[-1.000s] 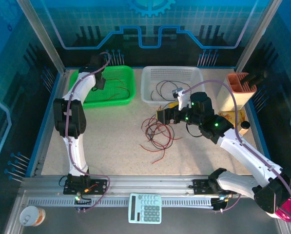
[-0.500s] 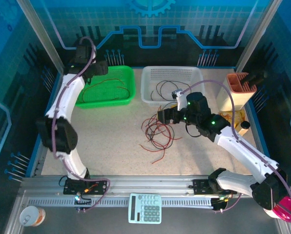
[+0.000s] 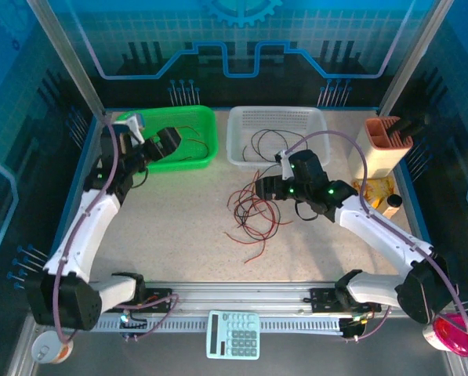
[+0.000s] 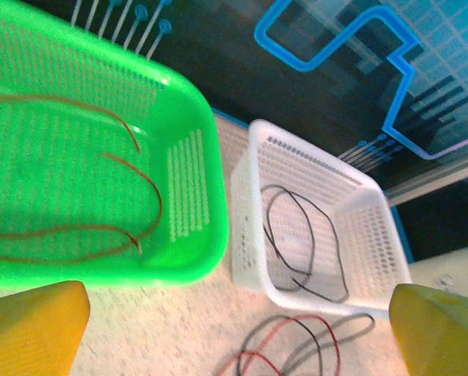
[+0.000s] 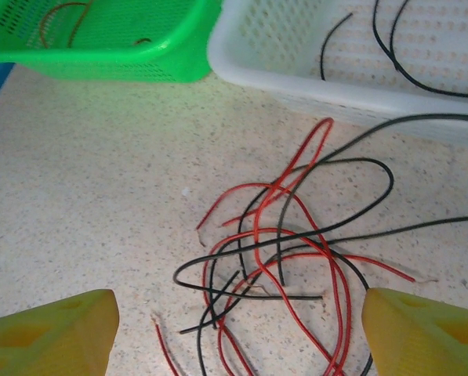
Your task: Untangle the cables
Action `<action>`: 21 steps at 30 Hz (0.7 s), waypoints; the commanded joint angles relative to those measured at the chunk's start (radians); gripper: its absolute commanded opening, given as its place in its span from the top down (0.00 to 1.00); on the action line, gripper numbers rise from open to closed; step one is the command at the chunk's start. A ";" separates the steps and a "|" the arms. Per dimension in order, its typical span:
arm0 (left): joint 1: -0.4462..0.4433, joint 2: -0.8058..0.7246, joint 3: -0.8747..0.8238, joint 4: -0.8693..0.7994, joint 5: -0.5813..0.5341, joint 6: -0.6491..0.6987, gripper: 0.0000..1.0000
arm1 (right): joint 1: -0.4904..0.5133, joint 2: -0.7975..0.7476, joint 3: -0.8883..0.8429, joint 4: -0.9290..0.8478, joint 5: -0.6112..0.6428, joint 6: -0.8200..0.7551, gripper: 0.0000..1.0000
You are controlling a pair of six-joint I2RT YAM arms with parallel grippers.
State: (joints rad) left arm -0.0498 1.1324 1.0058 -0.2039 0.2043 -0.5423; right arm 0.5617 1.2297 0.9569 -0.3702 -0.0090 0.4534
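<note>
The cables point(image 3: 253, 213) are a loose knot of red and black strands, hair-thin and loopy, crossing over each other in the middle of the table point(image 3: 179, 227). They sit just in front of the white basket point(image 3: 277, 110), and one black strand reaches toward the basket's near wall. A few red strands point(image 4: 151, 184) already lie in the green basket point(image 3: 212, 133), and some black loops point(image 4: 266, 227) lie in the white one.

There's plenty of bare tabletop left of the knot and between it and the near rail. The two baskets stand side by side at the far edge, with a narrow gap between them.

The table is speckled beige with a matte look. Both baskets are perforated plastic with rounded corners (the green one is pretty glossy).

The right gripper point(image 5: 237, 333) hovers right over the knot, its yellow fingers point(image 5: 49, 333) spread wide with nothing pinched. The left gripper point(image 4: 234, 333) is over by the green basket's near side, also gaping wide and holding nothing.
</note>
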 commanded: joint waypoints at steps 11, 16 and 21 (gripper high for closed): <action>-0.093 -0.189 -0.273 0.120 0.067 -0.146 0.01 | -0.002 0.098 -0.006 -0.015 0.071 0.066 0.25; -0.102 -0.189 -0.302 0.134 0.070 -0.161 0.01 | -0.001 0.042 -0.069 -0.061 0.137 0.097 0.30; -0.121 -0.181 -0.305 0.151 0.069 -0.165 0.01 | -0.018 -0.067 -0.214 -0.102 0.187 0.165 0.32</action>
State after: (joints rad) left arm -0.1562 0.9607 0.7101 -0.1013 0.2527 -0.6865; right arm 0.5602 1.2163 0.8032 -0.4114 0.1257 0.5617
